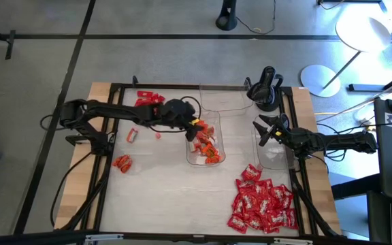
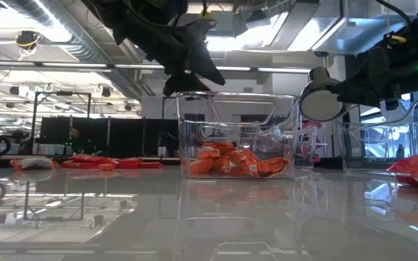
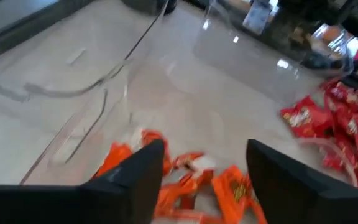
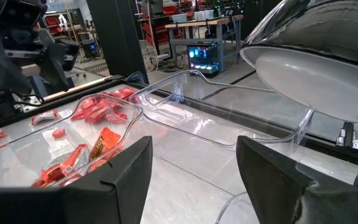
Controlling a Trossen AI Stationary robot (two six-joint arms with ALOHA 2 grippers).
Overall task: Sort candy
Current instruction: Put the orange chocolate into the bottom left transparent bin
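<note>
My left gripper hangs open over the far end of the middle clear tray, slanting down, with nothing between its fingers. Several orange candy pieces lie on the tray's floor below it. A big heap of red candy with white marks lies on the table near the front right. More red candy lies at the far left, and a few orange pieces at the left. My right gripper waits open at the right, above another clear tray.
A third clear tray stands at the far middle. A single wrapped candy and a small red bit lie left of the middle tray. A dark stand sits at the far right. A black frame borders the table.
</note>
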